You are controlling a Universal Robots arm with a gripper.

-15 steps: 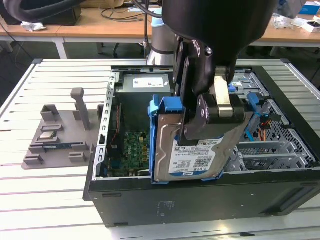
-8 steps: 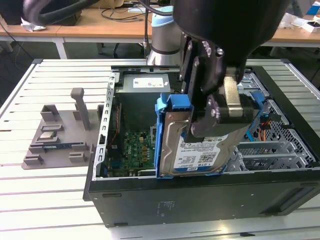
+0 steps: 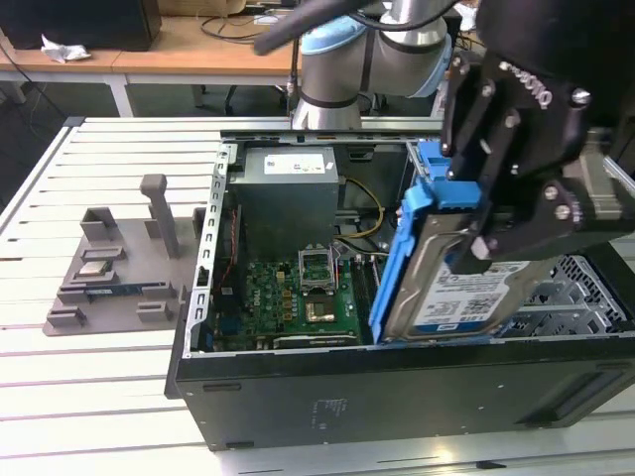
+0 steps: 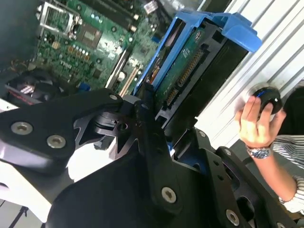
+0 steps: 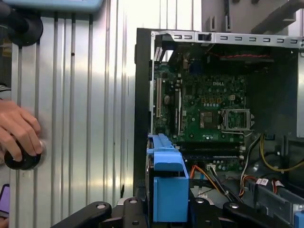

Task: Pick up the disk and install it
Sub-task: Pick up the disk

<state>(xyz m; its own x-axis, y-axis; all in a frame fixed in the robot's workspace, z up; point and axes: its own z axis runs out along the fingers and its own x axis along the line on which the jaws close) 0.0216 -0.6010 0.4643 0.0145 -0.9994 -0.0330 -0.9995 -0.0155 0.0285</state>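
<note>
The disk (image 3: 451,288) is a silver hard drive with a white-and-blue label in a blue plastic bracket. It hangs tilted on edge over the right side of the open computer case (image 3: 298,397) in the exterior view. My black gripper (image 3: 468,226) is shut on its upper part, coming in from the exterior view's right. In the second wrist view the disk (image 4: 190,71) shows its green circuit side, with the gripper (image 4: 147,123) clamped on the bracket. The first wrist view has the blue bracket (image 5: 166,185) standing between the gripper's fingers (image 5: 97,209) above the case.
Inside the case lie a green motherboard (image 3: 298,293) and a grey power supply (image 3: 288,188), with loose cables near the drive bay. A grey fixture plate (image 3: 109,268) with small parts sits on the slatted table at the exterior view's left. A person's hand (image 4: 259,118) rests on a black knob.
</note>
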